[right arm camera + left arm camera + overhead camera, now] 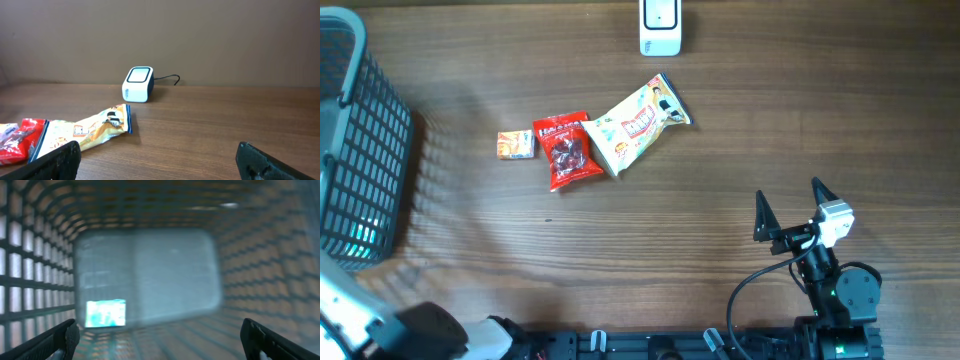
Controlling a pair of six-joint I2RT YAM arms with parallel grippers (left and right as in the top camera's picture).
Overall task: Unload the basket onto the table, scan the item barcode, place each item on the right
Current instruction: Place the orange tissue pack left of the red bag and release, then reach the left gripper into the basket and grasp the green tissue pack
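Three items apparently unscanned on tabletop point(620, 250): orange box point(516, 145), red packet point(567, 150), yellow snack bag point(638, 125). One teal item point(105, 313) in basket point(360, 120). Left pincer point(159, 330), right pincer point(788, 190) apart, empty.

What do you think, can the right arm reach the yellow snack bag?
Probably yes. The right gripper is open, and only bare table lies between it and the yellow snack bag; nothing stands in the way.

Black right gripper point(788, 192), white wrist block point(836, 214), black cable point(733, 308)
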